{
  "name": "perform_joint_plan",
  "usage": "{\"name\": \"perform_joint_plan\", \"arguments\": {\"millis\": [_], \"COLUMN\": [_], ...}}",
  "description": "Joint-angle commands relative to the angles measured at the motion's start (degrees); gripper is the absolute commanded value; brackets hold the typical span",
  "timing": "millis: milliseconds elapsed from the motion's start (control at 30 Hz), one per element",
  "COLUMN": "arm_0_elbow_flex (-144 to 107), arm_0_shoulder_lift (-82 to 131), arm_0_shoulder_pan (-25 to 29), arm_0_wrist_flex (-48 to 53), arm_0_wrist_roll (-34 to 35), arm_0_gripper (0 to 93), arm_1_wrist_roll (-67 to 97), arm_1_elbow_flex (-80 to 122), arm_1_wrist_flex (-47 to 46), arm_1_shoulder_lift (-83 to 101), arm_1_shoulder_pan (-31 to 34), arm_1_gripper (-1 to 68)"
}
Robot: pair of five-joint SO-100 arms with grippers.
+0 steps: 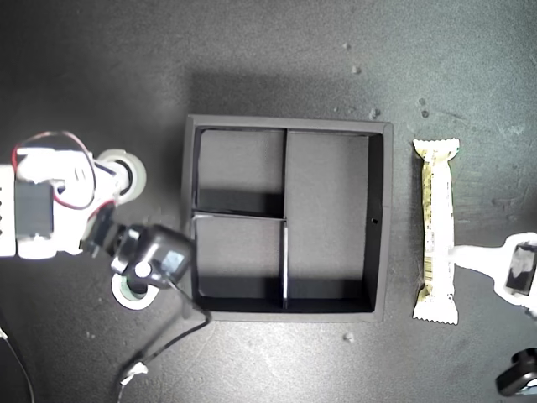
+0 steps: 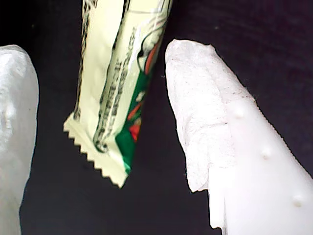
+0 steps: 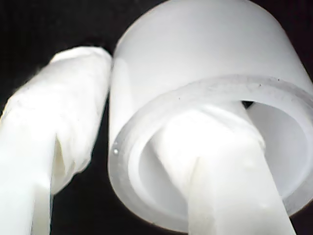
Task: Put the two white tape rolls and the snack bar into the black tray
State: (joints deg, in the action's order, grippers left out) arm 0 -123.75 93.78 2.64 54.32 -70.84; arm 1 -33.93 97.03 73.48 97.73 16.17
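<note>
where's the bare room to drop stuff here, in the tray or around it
All three compartments of the black tray are bare. The dark table is open above and below the tray in the exterior view. Crowded: the exterior view's left, where an arm covers two tape rolls, and its right strip, where the snack bar lies by my first gripper.

Black tray (image 1: pixel 379 227), white tape roll (image 3: pixel 195 88), cream-green snack bar (image 1: pixel 437 231).

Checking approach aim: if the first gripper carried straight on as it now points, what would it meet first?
Most likely the snack bar, lying between my first gripper's open fingers; depth is unclear.
</note>
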Motion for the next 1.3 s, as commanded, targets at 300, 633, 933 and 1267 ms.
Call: {"name": "perform_joint_plan", "arguments": {"millis": [300, 633, 933, 1267], "arm_0_elbow_flex": [1.14, 6.86, 16.35, 29.97], "arm_0_shoulder_lift": [7.38, 18.02, 23.12, 16.70], "arm_0_shoulder_pan": [0.00, 2.37, 3.78, 5.80], "arm_0_wrist_flex": [2.20, 14.85, 19.07, 18.98], "arm_0_wrist_roll": [0.62, 0.53, 2.81, 5.63], "arm_0_gripper": [0.7, 0.0, 0.0, 0.0], "arm_1_wrist_roll": [11.87, 11.34, 10.99, 13.62], "arm_1_elbow_flex": [3.25, 12.39, 16.17, -2.02], "arm_1_wrist_flex": [-9.93, -22.85, -27.69, -8.79], "arm_1_shoulder_lift": [-10.46, -10.55, -10.55, -10.46], "arm_1_shoulder_pan": [-3.69, -6.24, -7.38, -2.64], "arm_1_gripper": [19.4, 18.2, 7.1, 2.8]}}
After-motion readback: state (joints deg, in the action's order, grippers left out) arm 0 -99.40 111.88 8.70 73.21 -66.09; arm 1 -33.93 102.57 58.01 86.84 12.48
